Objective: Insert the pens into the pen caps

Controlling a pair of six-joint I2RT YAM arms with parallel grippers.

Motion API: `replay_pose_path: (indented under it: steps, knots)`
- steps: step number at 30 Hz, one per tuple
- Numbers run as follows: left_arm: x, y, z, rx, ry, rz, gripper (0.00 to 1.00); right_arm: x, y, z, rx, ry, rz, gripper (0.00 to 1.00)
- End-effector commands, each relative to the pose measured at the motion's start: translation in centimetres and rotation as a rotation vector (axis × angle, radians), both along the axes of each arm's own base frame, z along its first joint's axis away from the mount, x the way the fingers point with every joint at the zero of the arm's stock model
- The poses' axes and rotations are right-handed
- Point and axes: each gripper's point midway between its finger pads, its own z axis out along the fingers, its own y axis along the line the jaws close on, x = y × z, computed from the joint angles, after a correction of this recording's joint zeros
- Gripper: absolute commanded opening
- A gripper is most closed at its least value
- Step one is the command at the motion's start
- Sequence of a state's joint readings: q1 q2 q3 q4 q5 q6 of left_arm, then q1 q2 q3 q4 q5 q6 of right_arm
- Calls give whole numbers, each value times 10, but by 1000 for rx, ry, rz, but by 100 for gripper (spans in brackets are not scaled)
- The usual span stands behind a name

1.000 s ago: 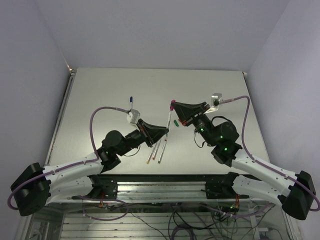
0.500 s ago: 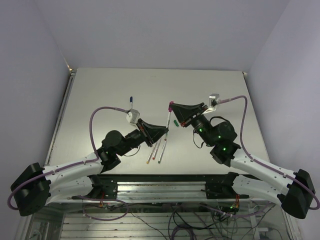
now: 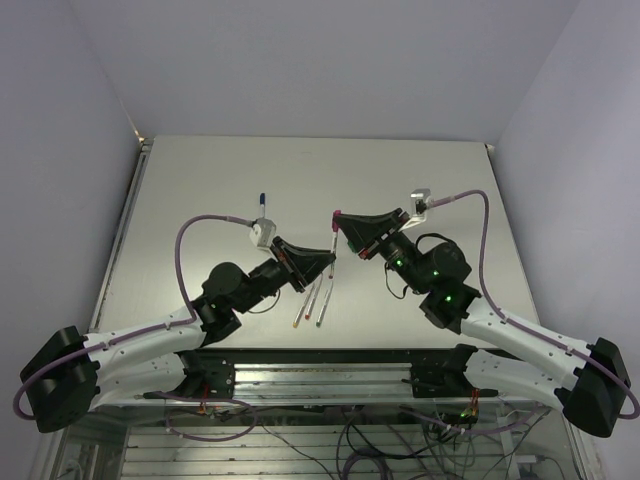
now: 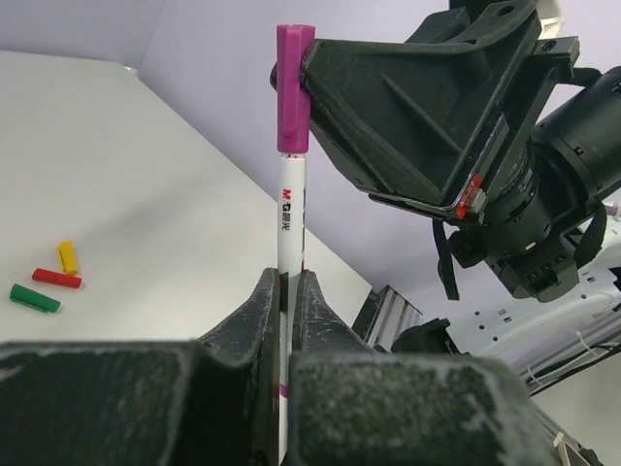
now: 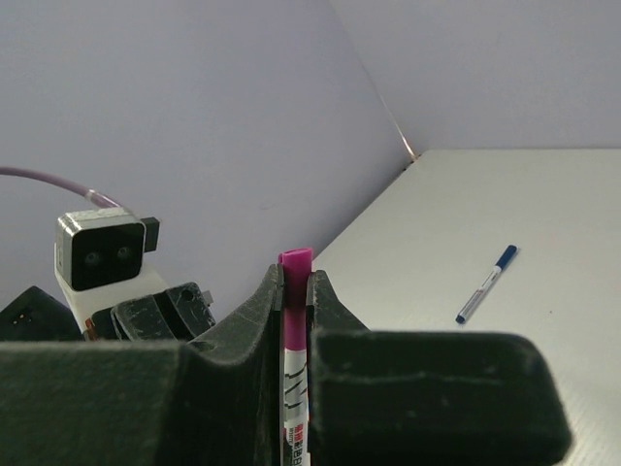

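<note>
Left end effector (image 4: 288, 291) shut tight on the pen (image 4: 291, 209), low down on its white body. Right end effector (image 5: 294, 282) shut tight too, pinching the purple cap (image 4: 293, 87). Both up in the air over the middle of the worktop (image 3: 200, 170), tip to tip.

Looks like the capping step for this one pen. Purple cap on the top end of the pen, with the pen going into it. Hard to tell if pushed all the way on.

Next, most likely: push pen and cap together along one straight line, with no bending, till snug. Then let go of the cap on the right side and lay the pen down.

Pen sticking straight out of that left grip, cap end first. Seen from above, long line of the pen running from near to far across the worktop. Cap end at the far side, pointing toward the far edge.

More to do after that, by the look of it. Three pens (image 3: 311, 303) lying side by side on the worktop, close by. Green cap (image 4: 35, 297), red cap (image 4: 56, 279) and yellow cap (image 4: 67, 257) lying loose together. One blue-ended pen (image 5: 485, 283) lying alone, well apart.
</note>
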State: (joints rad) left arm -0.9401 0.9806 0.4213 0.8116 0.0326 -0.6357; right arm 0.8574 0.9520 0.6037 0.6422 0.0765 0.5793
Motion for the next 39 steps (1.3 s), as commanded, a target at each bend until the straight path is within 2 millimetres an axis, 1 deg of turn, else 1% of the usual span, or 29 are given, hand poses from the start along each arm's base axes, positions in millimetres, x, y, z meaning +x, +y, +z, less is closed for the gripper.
replay_pose_path:
  steps: [1, 7, 12, 18, 27, 31, 34, 36, 39]
  knots:
    - [5, 8, 47, -113, -87, 58, 7, -11, 9, -26, -76, 67, 72, 0]
    - [14, 9, 68, -114, -141, 105, 7, -12, 15, -60, -164, 165, 81, 0]
    - [19, 10, 82, -118, -173, 134, 7, -18, 18, -84, -212, 217, 92, 0]
    - [28, 20, 97, -124, -202, 200, 7, -27, 22, -102, -263, 247, 90, 0]
    - [38, 40, 112, -156, -220, 283, 7, -33, 24, -124, -352, 290, 54, 0]
    - [40, 42, 114, -161, -219, 282, 7, -35, 26, -128, -362, 293, 60, 0]
    - [40, 42, 110, -154, -211, 277, 7, -33, 28, -123, -360, 274, 52, 0]
    - [40, 42, 104, -131, -199, 275, 7, -29, 29, -114, -354, 253, 33, 0]
    - [41, 41, 88, -84, -167, 275, 7, -19, 26, -92, -333, 205, -18, 0]
